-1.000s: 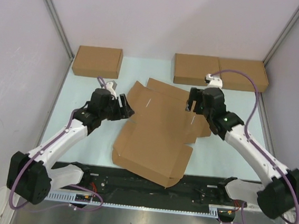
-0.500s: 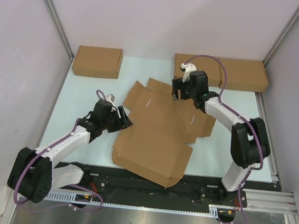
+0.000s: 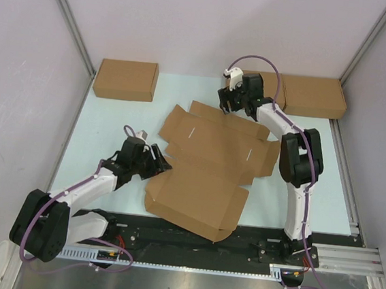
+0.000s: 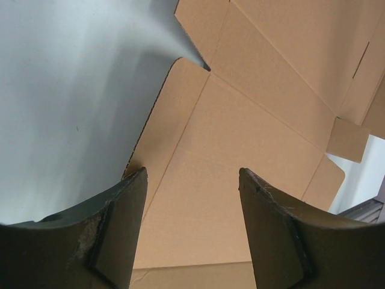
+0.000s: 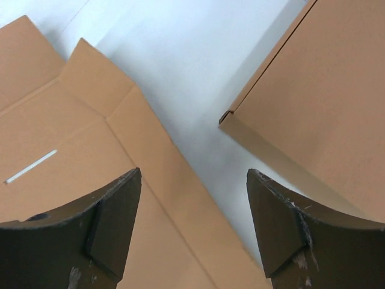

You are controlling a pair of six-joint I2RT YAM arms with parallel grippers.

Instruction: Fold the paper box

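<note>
- Now, the left hand [image 3: 156, 160] has its fingers [image 4: 117, 232] spread with nothing between them (its wrist view looks straight through the gap).
- Under and ahead of that hand lies the paper box [image 3: 204, 173], an unfolded sheet flat on the desk [image 3: 109, 126]; the hand is at the sheet's left edge.
- The right hand [image 3: 232, 102] is likewise spread and grips nothing, at the sheet's far edge.
- Below its gap is bare desk, with a flap and a pale slit [image 5: 30, 167] on one side.
- On the other side, just apart from the sheet, sits a closed cardboard box [image 5: 325, 108].
- Beyond that box a second one [image 3: 314, 96] touches it; a third [image 3: 125, 79] lies well apart, far beyond the left hand.
</note>
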